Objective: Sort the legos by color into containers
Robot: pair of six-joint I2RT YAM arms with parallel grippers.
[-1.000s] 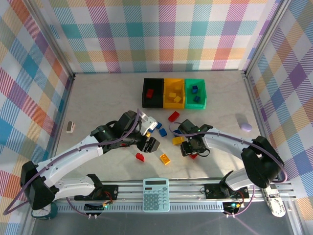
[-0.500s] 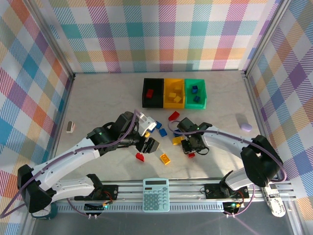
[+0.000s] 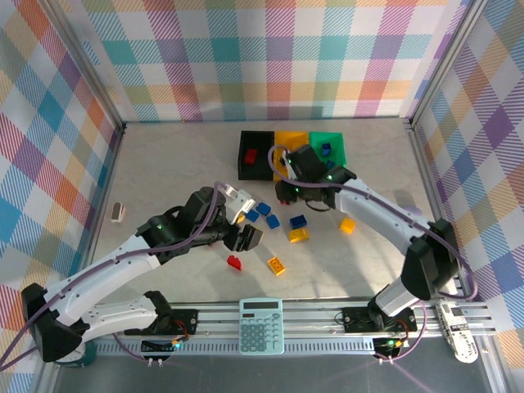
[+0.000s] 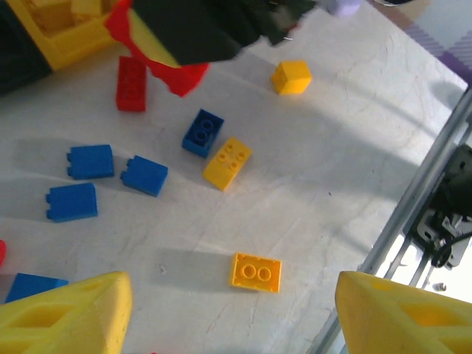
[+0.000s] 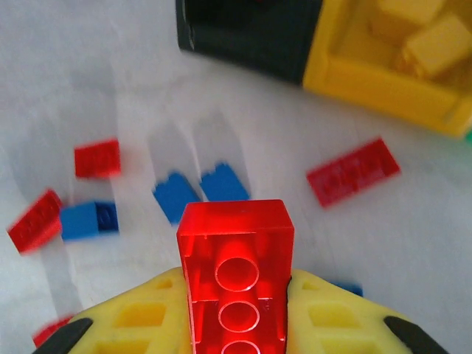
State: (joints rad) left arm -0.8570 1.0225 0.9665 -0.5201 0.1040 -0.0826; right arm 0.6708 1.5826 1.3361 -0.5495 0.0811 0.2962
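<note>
right gripper [image 5: 236,306] had swung off toward the bins, clamped on a red brick [image 5: 236,243]; black bin [image 5: 243,33] lay just ahead of its fingers, so a drop looked next. left gripper [image 4: 230,295] gaped wide, empty, yellow brick [image 4: 256,271] on the table well below its fingers.

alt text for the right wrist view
The right gripper holds a red lego between its yellow fingers, above a pale table scattered with red legos and blue legos. The black bin and yellow bin sit at the top.
</note>
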